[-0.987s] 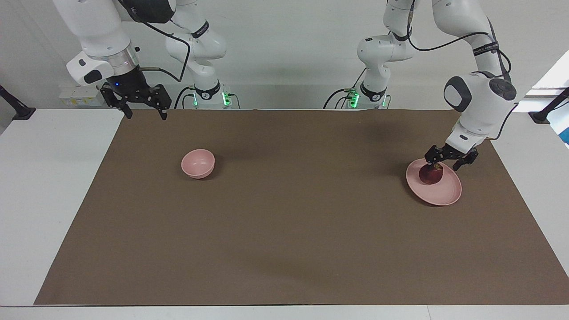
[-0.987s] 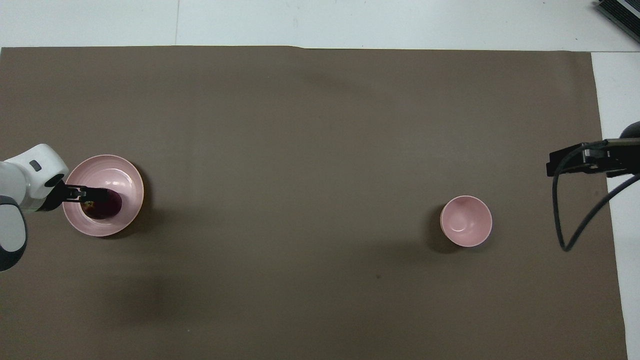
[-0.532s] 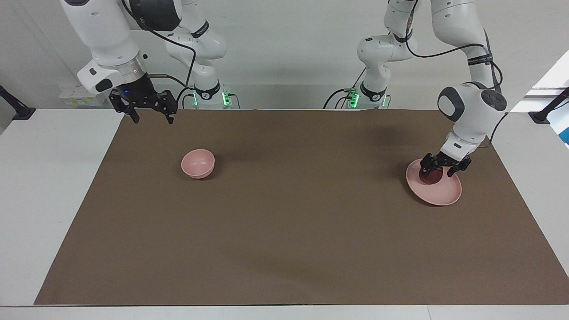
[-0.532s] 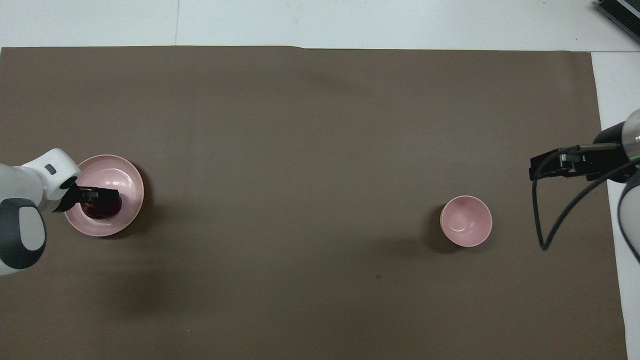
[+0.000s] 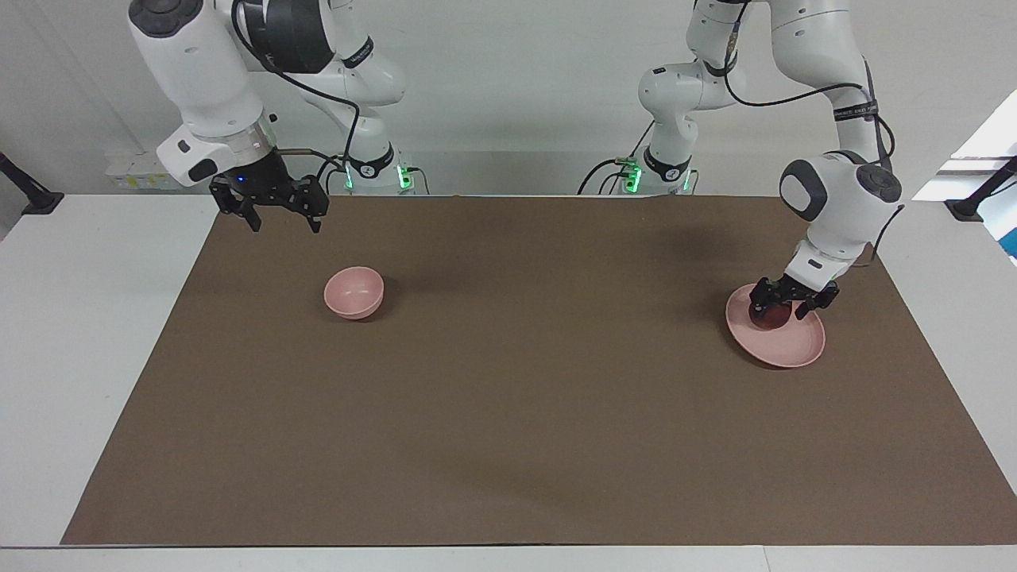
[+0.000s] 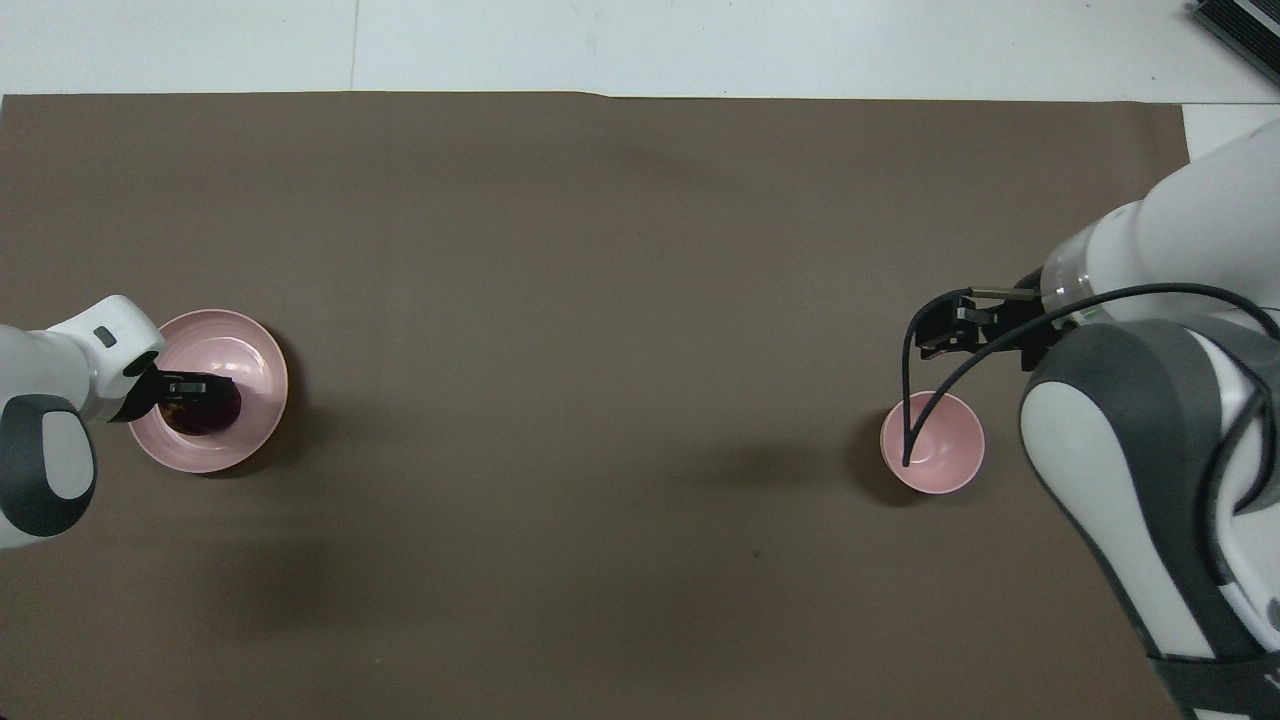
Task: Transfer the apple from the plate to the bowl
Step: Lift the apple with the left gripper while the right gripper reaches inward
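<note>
The left gripper (image 5: pixel 783 306) is down on the plate (image 5: pixel 794 345) at the left arm's end of the table (image 5: pixel 48 334), its fingers drawn in around the apple (image 5: pixel 769 316), which sits on the plate's nearer half. I judge the pick-up step to be in hand: gripped, not yet lifted. The bowl (image 5: pixel 354 292) stands well apart, toward the right arm's end. The right gripper (image 5: pixel 276 218) hangs in the air above the mat near the bowl, fingers spread and holding nothing. Next comes a clean lift, then a long carry across to the bowl.
</note>
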`<action>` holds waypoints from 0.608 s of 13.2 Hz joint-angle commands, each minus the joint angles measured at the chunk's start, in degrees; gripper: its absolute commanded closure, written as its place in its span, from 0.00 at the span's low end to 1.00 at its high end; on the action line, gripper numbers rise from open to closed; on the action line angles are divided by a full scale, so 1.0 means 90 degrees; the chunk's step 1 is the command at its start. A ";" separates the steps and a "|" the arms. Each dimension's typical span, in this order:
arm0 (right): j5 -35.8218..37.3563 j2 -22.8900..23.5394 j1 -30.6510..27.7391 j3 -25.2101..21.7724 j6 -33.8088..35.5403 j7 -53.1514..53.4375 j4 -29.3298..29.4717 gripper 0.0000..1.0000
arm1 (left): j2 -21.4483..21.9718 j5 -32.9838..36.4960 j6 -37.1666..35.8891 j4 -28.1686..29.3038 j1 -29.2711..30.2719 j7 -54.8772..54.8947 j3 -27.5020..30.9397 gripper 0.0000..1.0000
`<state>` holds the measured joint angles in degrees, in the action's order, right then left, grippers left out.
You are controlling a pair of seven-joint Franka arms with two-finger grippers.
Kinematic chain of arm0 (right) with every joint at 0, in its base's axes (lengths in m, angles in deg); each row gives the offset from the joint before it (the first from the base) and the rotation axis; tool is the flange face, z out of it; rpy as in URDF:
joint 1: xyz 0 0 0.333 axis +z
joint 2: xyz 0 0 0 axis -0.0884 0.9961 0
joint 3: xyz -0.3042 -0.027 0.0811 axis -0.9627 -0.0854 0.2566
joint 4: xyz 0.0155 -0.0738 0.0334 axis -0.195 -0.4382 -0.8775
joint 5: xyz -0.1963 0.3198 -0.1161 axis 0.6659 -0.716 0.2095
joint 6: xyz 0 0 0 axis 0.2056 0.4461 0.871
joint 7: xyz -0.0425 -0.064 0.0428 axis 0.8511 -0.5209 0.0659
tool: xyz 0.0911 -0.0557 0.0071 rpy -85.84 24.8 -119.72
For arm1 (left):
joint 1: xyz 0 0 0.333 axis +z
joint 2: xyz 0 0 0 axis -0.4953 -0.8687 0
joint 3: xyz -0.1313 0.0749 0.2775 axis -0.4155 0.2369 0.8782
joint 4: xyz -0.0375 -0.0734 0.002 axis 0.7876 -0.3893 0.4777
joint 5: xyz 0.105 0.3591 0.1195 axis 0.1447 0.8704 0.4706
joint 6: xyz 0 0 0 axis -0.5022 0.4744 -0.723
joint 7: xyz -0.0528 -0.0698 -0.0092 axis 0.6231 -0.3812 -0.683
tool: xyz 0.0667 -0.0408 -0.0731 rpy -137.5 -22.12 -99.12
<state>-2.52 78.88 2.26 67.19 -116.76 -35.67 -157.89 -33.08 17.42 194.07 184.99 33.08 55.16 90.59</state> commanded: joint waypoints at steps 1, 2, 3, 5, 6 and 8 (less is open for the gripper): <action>-0.0649 0.0295 0.0307 0.0015 -0.0439 0.0971 -0.0023 0.00 | 0.0149 -0.0099 -0.0767 -0.0406 -0.0025 0.0077 -0.0093 1.00; -0.0922 0.0421 0.0454 0.0015 -0.0624 0.1439 -0.0023 0.00 | 0.0266 -0.0099 -0.1070 -0.0562 -0.0131 0.0047 -0.0113 1.00; -0.1167 0.0529 0.0610 0.0015 -0.0868 0.1821 -0.0023 0.00 | 0.0392 -0.0109 -0.1228 -0.0593 -0.0326 0.0028 -0.0113 1.00; -0.1791 0.0695 0.0855 0.0015 -0.1210 0.2427 0.0015 0.00 | 0.0588 -0.0516 -0.1259 -0.0593 -0.0658 -0.0137 -0.0123 1.00; -0.2084 0.0803 0.0923 0.0015 -0.1289 0.2778 0.0054 0.00 | 0.0618 -0.1079 -0.1259 -0.0593 -0.0843 -0.0206 -0.0123 1.00; -0.2709 0.0979 0.1206 0.0015 -0.1776 0.3627 0.0055 0.00 | 0.0618 -0.2144 -0.1162 -0.0593 -0.1244 -0.0217 -0.0113 1.00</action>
<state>-22.43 86.17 11.64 67.38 -129.76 -8.97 -158.01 -28.23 4.53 183.74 179.30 24.96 53.92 88.78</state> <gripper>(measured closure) 0.000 0.383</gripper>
